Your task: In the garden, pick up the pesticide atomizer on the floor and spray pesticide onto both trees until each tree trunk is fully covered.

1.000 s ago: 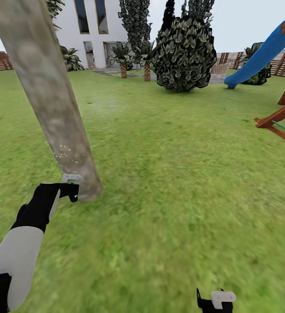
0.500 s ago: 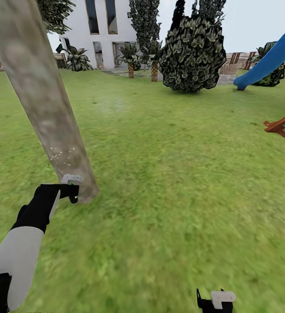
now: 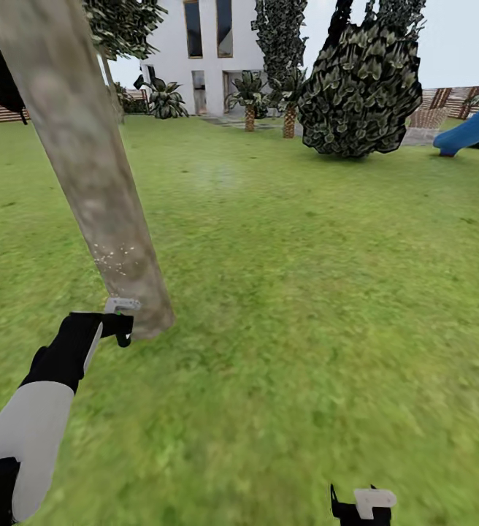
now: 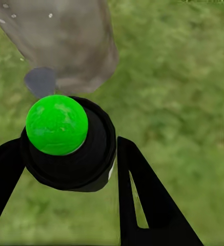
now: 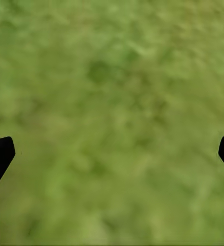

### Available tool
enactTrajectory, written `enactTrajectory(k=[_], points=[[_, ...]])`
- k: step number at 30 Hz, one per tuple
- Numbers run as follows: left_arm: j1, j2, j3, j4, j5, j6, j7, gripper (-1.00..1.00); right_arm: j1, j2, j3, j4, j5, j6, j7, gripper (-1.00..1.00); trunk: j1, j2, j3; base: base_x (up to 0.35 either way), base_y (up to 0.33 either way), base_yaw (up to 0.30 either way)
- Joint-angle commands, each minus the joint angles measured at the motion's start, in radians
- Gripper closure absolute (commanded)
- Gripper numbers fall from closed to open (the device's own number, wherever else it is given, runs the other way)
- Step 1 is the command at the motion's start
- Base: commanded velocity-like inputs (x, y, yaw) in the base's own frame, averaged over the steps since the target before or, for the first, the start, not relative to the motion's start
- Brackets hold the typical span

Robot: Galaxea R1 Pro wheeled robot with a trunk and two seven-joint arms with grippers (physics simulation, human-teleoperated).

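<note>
Left wrist view: left end effector pinches atomizer beside speckled trunk.

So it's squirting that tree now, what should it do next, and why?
Probably tilt the left gripper and its atomizer upward. The whitish specks sit only in a small patch low on the tree trunk; the bark above looks bare, so much of it seems unsprayed.

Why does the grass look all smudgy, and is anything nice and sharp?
Head view: the lawn is smeared, the tree trunk soft, no shadows. Left wrist view: the green ball is crisp, the grass behind blurred. Right wrist view: blurry grass.
</note>
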Motion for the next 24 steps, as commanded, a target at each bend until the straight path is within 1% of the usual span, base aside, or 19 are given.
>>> enactTrajectory(k=[1, 4, 5, 10, 13, 16, 24], points=[[-0.001, -0.001, 0.002, -0.004, -0.01, 0.004, -0.009, 1.0, -0.001, 0.0, 0.008, 0.0, 0.0, 0.0, -0.008, -1.0, 0.0, 0.0, -0.001, 0.004, -0.273, 0.032], [0.006, -0.003, 0.002, 0.008, -0.007, 0.004, -0.01, 1.0, 0.0, -0.002, 0.008, 0.0, 0.001, 0.0, -0.007, -1.0, 0.0, 0.0, -0.001, 0.003, -0.274, 0.01], [0.036, -0.002, 0.002, 0.022, -0.008, 0.003, -0.011, 1.0, 0.0, -0.002, 0.008, 0.0, 0.001, 0.0, -0.007, -1.0, 0.0, 0.0, -0.001, 0.08, -0.274, 0.001], [0.066, -0.001, 0.003, 0.027, -0.008, 0.002, -0.012, 1.0, -0.001, -0.002, 0.008, 0.0, 0.001, 0.0, -0.007, -1.0, 0.0, 0.0, -0.001, 0.151, -0.258, 0.0], [0.104, 0.01, 0.011, 0.026, -0.011, 0.001, -0.009, 1.0, 0.0, -0.002, 0.009, 0.0, 0.001, 0.0, -0.007, -1.0, 0.0, 0.0, -0.001, 0.24, -0.2, 0.0], [0.153, 0.011, 0.014, 0.026, -0.01, -0.004, -0.004, 1.0, -0.001, -0.002, 0.008, 0.0, 0.001, -0.001, -0.007, -1.0, 0.0, 0.0, -0.001, 0.288, -0.163, 0.0], [0.204, 0.003, 0.015, 0.0, -0.006, -0.013, -0.003, 1.0, -0.001, 0.0, 0.009, 0.0, 0.001, 0.0, -0.007, -1.0, 0.0, 0.0, -0.001, 0.287, -0.132, 0.007]])
